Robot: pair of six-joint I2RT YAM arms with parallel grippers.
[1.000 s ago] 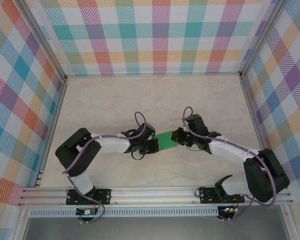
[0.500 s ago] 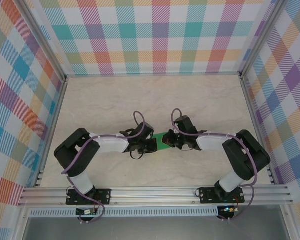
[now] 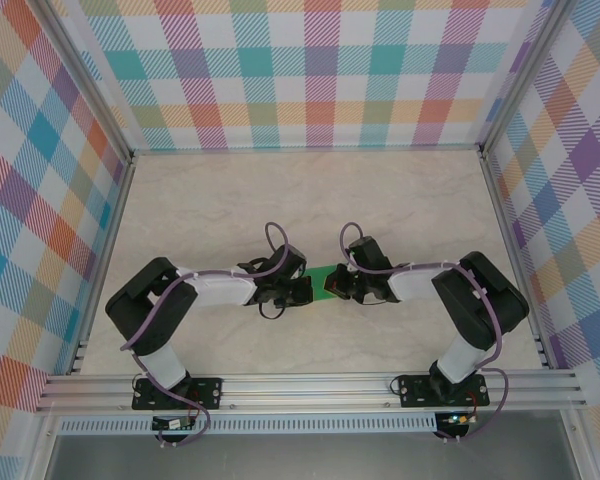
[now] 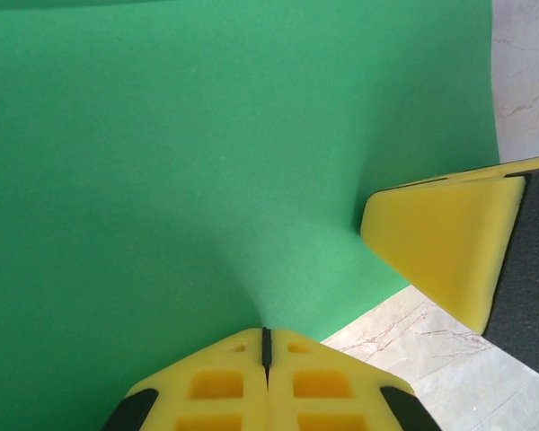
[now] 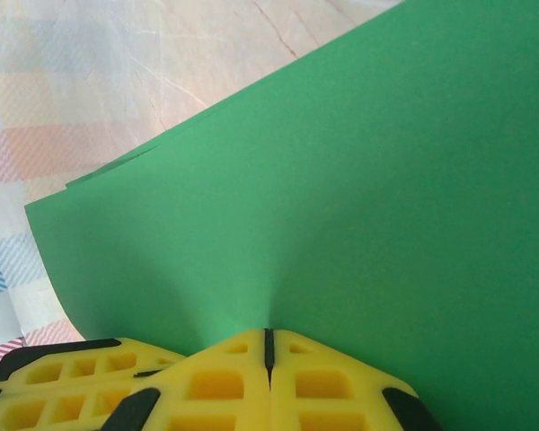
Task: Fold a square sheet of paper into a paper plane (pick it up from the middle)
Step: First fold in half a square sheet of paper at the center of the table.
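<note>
I've got both sets of jaws pinched flat on the green sheet (image 3: 325,281), which is held between them near the middle of the table (image 3: 400,200). The left gripper (image 4: 266,346) bites one edge and the right gripper (image 5: 268,346) the opposite one (layered edges show at its far corner). The grippers sit almost nose to nose. Bare tabletop lies open toward the back wall (image 3: 310,80) and on both sides.
</note>
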